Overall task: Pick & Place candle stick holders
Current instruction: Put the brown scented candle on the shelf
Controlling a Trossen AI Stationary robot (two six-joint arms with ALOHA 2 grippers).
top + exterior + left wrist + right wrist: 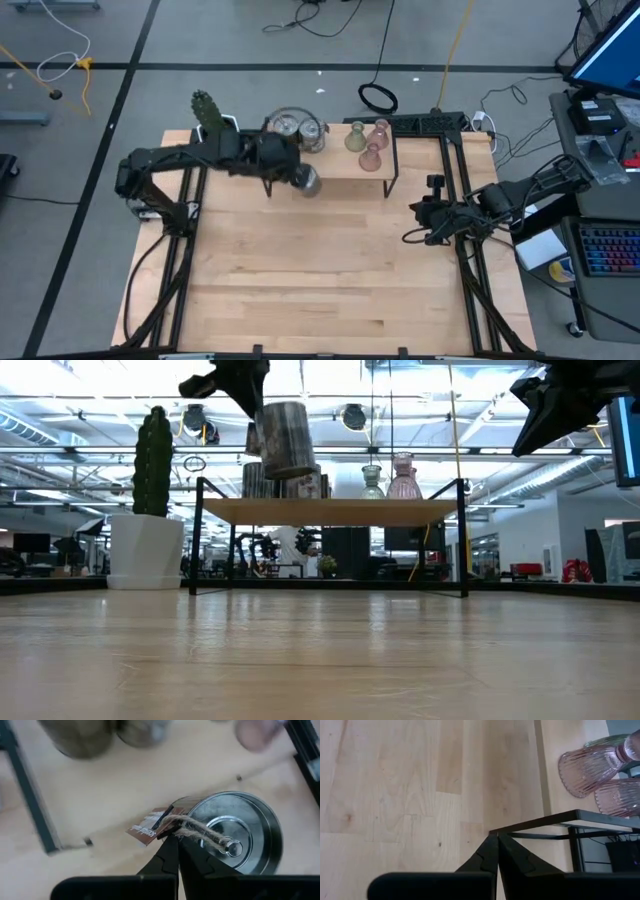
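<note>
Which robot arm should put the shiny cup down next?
The left one, probably. Its gripper already holds the silver cup in the air by the shelf. The right gripper is empty, off to the side.

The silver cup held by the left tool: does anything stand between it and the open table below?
Nothing visible does. The left tool holds the silver cup in the air in front of the shelf; the table beneath is bare wood.
</note>
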